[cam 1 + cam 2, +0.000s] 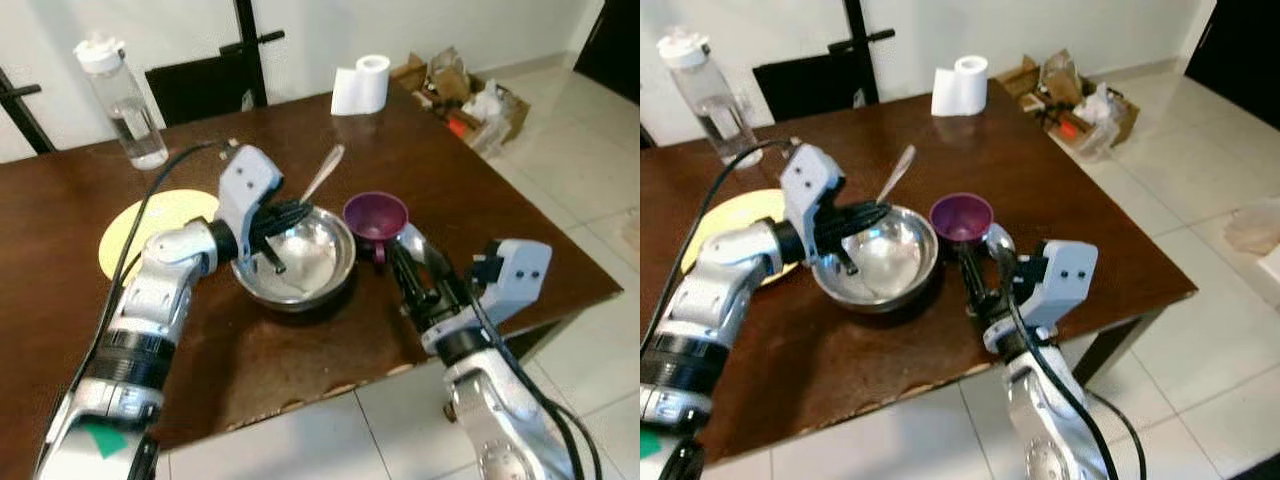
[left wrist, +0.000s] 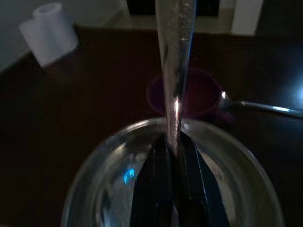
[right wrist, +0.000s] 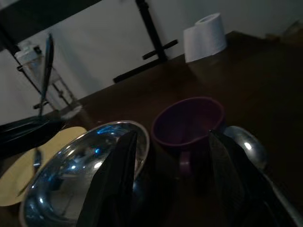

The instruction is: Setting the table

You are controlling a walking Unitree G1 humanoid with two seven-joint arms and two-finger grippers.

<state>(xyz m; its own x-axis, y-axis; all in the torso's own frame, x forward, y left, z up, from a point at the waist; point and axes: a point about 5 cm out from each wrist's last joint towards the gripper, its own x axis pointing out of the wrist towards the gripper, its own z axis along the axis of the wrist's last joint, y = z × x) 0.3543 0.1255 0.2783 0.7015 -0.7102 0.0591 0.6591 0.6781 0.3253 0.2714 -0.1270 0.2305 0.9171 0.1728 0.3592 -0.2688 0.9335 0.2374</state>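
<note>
The left end effector (image 1: 278,240) pinched a spoon (image 1: 322,175) over the bowl (image 1: 318,262); the right end effector (image 1: 408,268), fingers wide, flanked the mug (image 1: 375,216).

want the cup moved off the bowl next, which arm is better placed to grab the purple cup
Right. The right gripper is open, its fingers either side of the purple cup; the left gripper is over the bowl, shut on a utensil.

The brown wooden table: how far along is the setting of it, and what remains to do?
Done: the round yellow plate, shiny steel bowl and purple cup stand on the table, and a silver spoon lies beside the cup. In hand: the left gripper pinches a long metal utensil above the bowl. Left: laying that utensil down; the right gripper waits open by the cup.
</note>
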